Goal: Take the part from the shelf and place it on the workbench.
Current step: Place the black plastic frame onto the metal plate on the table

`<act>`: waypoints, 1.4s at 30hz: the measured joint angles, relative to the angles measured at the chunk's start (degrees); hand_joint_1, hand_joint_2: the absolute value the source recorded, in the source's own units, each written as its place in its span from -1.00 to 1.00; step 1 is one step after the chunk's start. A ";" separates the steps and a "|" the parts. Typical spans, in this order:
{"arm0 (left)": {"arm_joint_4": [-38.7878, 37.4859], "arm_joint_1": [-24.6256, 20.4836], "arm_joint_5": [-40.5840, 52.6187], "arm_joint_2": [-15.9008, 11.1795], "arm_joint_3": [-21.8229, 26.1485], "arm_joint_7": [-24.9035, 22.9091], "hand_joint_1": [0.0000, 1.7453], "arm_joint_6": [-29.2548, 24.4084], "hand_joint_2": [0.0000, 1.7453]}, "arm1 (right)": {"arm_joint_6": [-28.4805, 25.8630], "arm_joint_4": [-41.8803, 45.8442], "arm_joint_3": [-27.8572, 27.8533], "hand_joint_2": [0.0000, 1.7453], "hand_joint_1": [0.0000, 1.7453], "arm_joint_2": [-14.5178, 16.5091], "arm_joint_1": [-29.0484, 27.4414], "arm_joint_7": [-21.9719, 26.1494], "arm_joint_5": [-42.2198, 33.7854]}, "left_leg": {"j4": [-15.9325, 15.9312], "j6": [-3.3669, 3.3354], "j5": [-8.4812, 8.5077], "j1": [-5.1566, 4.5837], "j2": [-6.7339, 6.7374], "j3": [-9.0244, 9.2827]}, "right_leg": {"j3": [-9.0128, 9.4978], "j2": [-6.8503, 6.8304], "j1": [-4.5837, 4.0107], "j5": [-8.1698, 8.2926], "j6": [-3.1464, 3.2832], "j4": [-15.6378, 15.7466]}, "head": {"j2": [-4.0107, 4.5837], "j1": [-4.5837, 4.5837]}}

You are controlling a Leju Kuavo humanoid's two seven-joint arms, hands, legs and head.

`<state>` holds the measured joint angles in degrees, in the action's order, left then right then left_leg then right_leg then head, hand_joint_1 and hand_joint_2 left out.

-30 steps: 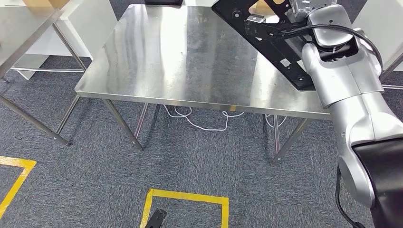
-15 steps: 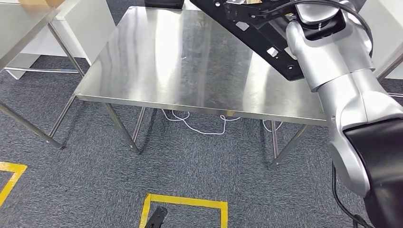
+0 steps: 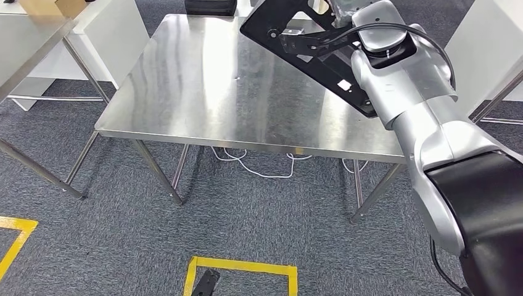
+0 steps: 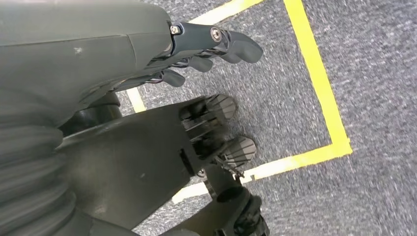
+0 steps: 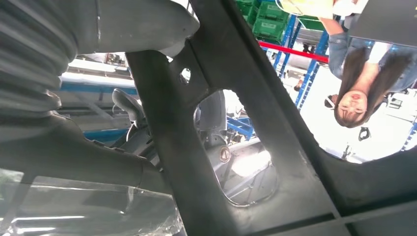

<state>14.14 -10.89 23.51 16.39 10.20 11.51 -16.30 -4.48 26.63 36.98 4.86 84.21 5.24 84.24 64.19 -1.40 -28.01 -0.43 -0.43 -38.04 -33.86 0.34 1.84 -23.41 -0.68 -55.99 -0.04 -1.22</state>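
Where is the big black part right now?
In the head view, the black part is held up by the right hand over the far right side of the steel workbench, tilted, not yet lying flat on it.

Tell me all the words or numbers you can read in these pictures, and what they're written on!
None can be read.
Black part held by the right hand over the workbench: holes and white patches, no letters.
Green crates: too blurred to show any label.
Yellow floor tape: plain lines, no writing.
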 joint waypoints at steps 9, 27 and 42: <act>0.00 0.06 -0.89 -0.06 -0.02 -0.17 -1.00 -0.16 1.00 | -1.34 -2.10 0.48 1.00 0.80 0.67 -0.40 0.02 -0.33 | -7.20 0.98 6.40 1.59 0.14 1.25 | 1.10 0.23 -0.06 -1.31 -1.18 -0.09 | 0.00 -0.04; 0.15 0.07 -1.19 -0.30 -2.41 -1.97 -1.00 1.16 1.00 | -1.25 -3.46 0.77 1.00 0.80 -1.49 -1.74 -1.00 0.77 | -7.51 -1.61 2.15 -1.01 -0.30 5.09 | -1.35 -0.16 -0.94 0.64 -0.71 -0.13 | 0.00 0.30; 0.24 0.19 -1.23 -1.04 -2.81 -2.09 -1.00 1.36 1.00 | -0.32 -3.64 0.95 1.00 0.80 -1.56 -1.96 -0.90 1.10 | -7.51 -0.66 5.69 0.92 0.46 1.17 | 5.63 0.36 -0.46 -4.93 -2.45 0.01 | 0.00 0.07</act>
<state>14.38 -10.70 22.28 15.34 7.38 9.43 -14.94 -4.79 22.99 37.93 3.30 82.25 4.34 85.35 56.68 -2.06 -22.32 0.49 0.03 -36.87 -28.22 0.71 1.38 -28.34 -3.13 -55.98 -0.04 -1.15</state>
